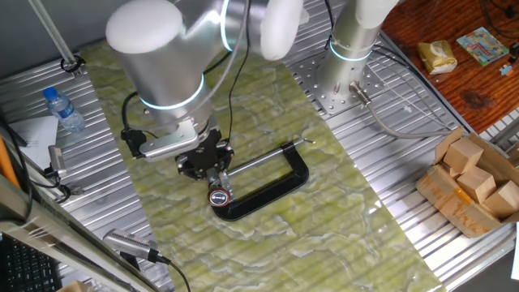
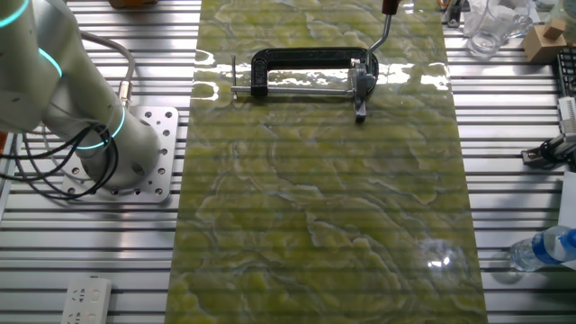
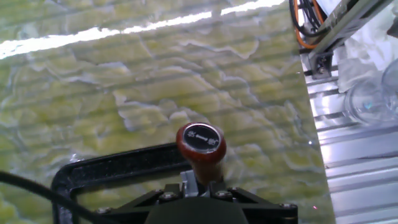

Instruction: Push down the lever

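Note:
The lever is a short silvery arm point(image 2: 382, 34) ending in a red knob point(image 3: 200, 144). It is joined to a black C-shaped clamp point(image 1: 272, 191) lying on the green mat. In the hand view the knob points up past my gripper point(image 3: 200, 185), and the jaws are still above the lever. In one fixed view my gripper point(image 1: 216, 180) sits right over the knob point(image 1: 220, 196) at the clamp's near-left end. The clamp's long steel rod point(image 1: 268, 156) runs away to the right. In the other fixed view the gripper is out of frame.
A water bottle point(image 1: 63, 109) lies at the left. A box of wooden blocks point(image 1: 474, 182) stands at the right. The robot base point(image 1: 349, 73) is at the back. Clear glasses point(image 3: 373, 99) stand on the metal table just beyond the mat's edge.

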